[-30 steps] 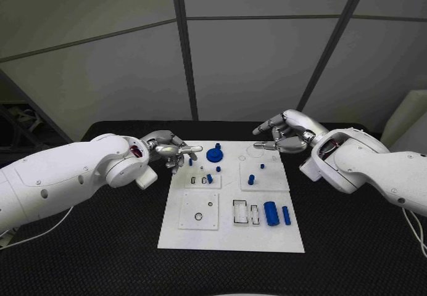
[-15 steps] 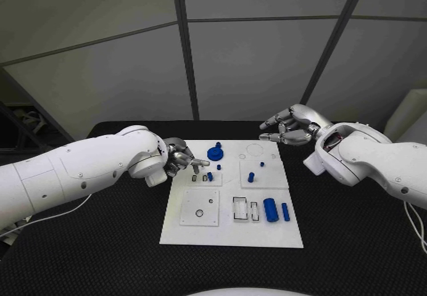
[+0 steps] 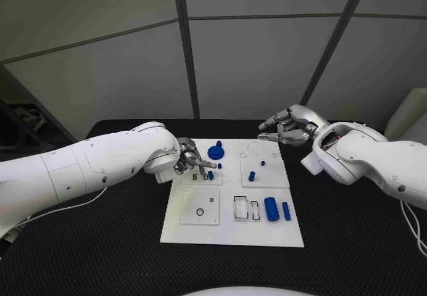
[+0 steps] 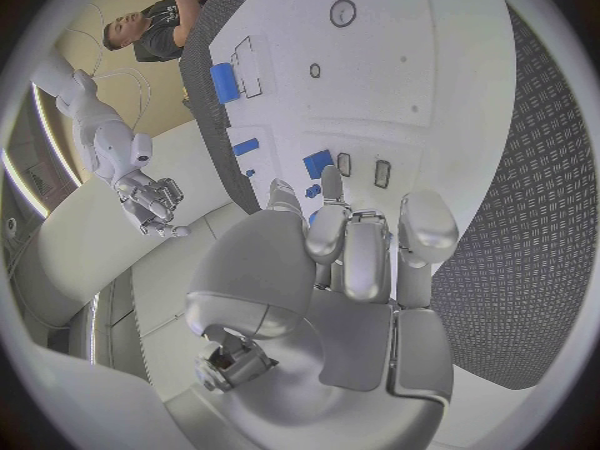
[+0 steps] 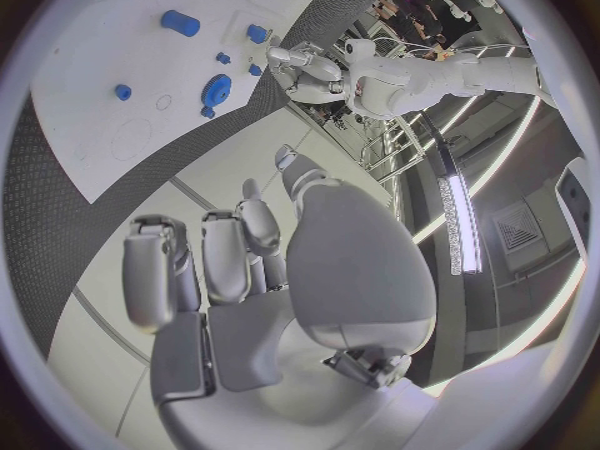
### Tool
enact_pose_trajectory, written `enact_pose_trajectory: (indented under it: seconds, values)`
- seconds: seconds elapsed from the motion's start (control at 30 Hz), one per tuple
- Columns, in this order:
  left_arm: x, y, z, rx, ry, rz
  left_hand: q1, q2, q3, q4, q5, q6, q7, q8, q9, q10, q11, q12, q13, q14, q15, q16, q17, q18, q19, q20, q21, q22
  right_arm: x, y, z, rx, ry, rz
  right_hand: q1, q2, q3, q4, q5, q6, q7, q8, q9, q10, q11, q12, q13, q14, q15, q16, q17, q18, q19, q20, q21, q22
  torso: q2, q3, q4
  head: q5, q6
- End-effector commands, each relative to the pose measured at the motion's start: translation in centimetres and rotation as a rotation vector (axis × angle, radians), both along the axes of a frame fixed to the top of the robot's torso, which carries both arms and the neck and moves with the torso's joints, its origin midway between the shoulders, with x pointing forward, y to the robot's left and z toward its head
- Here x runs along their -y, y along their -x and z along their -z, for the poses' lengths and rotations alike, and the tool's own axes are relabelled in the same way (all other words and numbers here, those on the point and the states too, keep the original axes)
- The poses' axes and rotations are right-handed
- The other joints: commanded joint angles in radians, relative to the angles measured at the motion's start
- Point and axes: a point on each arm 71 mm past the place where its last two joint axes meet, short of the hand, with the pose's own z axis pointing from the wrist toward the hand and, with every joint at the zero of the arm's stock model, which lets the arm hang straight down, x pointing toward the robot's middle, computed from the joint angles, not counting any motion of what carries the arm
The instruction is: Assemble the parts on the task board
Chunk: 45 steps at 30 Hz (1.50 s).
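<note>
The white task board (image 3: 233, 213) lies in the middle of the black table. A blue gear (image 3: 215, 153) stands at its back, with small blue pegs (image 3: 251, 177) nearby. A thick blue cylinder (image 3: 270, 211) and a thinner one (image 3: 286, 209) lie at the right. My left hand (image 3: 191, 162) hovers over the board's back left, its fingertips (image 4: 331, 182) pointing at two small slots (image 4: 381, 173) beside a blue peg (image 4: 318, 163); nothing shows between them. My right hand (image 3: 286, 128) hangs above the board's back right corner, fingers loosely bent, holding nothing (image 5: 238, 260).
Recessed plates with holes (image 3: 201, 205) and rectangular cut-outs (image 3: 241, 208) take up the board's front half. Black mesh table (image 3: 98, 246) surrounds the board on all sides. My left forearm (image 3: 107, 163) reaches across the table's left part.
My left hand has moved right, from the board's left edge to above the small slots. My right hand has barely moved.
</note>
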Motion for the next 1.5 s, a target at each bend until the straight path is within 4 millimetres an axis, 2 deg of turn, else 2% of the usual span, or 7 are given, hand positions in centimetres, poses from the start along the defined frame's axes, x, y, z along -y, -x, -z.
enact_pose_trajectory:
  seconds: [0.03, 0.47, 0.5, 0.7, 1.5]
  values:
    - [0.1, -0.1, 0.0, -0.009, -0.036, 0.011, 0.0, 0.011, -0.004, -0.001, 0.0, -0.007, -0.003, -0.004, 0.005, 0.02, 0.0, 0.032, 0.137, 0.05, -0.008, 0.005, 0.001, -0.015, 0.007, 0.0, 0.005, 0.002, -0.1, -0.1, -0.1, 0.001, -0.004, 0.008, 0.005, -0.005, 0.001, 0.006, 0.007, 0.008, -0.002, 0.003, 0.001, -0.002, -0.007, -0.003, -0.002, 0.02, -0.001, -0.006, 0.0, 0.011, 0.023, 0.001, -0.005, 0.14, 0.002, -0.0008, -0.0012, 0.0, -0.001]
    - [0.8, -0.4, 0.1, -0.011, -0.067, 0.033, 0.012, 0.02, -0.002, -0.005, 0.001, -0.009, -0.002, -0.01, 0.024, 0.022, 0.0, 0.037, 0.152, 0.049, -0.008, 0.006, 0.003, -0.016, 0.007, 0.001, 0.01, 0.011, -0.2, -0.2, -0.1, 0.0, 0.002, 0.005, 0.004, -0.005, 0.001, 0.006, 0.008, 0.008, -0.002, 0.003, 0.001, -0.002, -0.007, -0.004, -0.002, 0.019, -0.001, -0.007, -0.001, 0.011, 0.023, 0.001, -0.005, 0.14, 0.004, -0.0025, 0.0003, -0.003, -0.01]
    - [0.9, -0.4, 0.1, -0.009, -0.072, 0.036, 0.014, 0.02, -0.002, -0.005, 0.001, -0.009, -0.002, -0.011, 0.026, 0.023, 0.0, 0.043, 0.158, 0.05, -0.008, 0.009, 0.006, -0.016, 0.009, 0.001, 0.013, 0.016, -0.2, -0.2, -0.1, 0.0, 0.002, 0.005, 0.004, -0.005, 0.001, 0.006, 0.008, 0.008, -0.002, 0.003, 0.001, -0.002, -0.007, -0.004, -0.002, 0.019, -0.001, -0.007, -0.001, 0.011, 0.023, 0.001, -0.005, 0.14, 0.005, -0.0025, 0.0002, 0.0, -0.014]
    - [1.1, -0.7, 0.1, -0.005, -0.09, 0.045, 0.021, 0.021, -0.002, -0.007, 0.001, -0.009, -0.001, -0.014, 0.035, 0.025, 0.001, 0.045, 0.164, 0.051, -0.007, 0.014, 0.013, -0.017, 0.011, 0.001, 0.017, 0.023, -0.3, -0.2, -0.1, 0.0, 0.002, 0.002, 0.004, -0.005, 0.001, 0.007, 0.009, 0.008, -0.002, 0.003, 0.002, -0.003, -0.007, -0.004, -0.002, 0.019, -0.001, -0.007, -0.001, 0.011, 0.023, 0.001, -0.006, 0.139, 0.004, -0.0026, -0.0012, 0.004, -0.017]
    - [2.0, -0.9, 0.2, -0.011, -0.101, 0.072, 0.042, 0.028, 0.002, -0.014, 0.002, -0.007, -0.001, -0.024, 0.063, 0.026, 0.001, 0.042, 0.178, 0.054, -0.007, 0.025, 0.027, -0.018, 0.008, 0.002, 0.022, 0.031, -0.7, -0.3, 0.0, -0.002, 0.004, -0.006, 0.004, -0.005, 0.001, 0.008, 0.01, 0.009, -0.003, 0.003, 0.002, -0.003, -0.007, -0.005, -0.004, 0.02, -0.001, -0.007, 0.0, 0.011, 0.023, 0.001, -0.006, 0.139, 0.006, -0.0032, -0.0011, 0.003, -0.023]
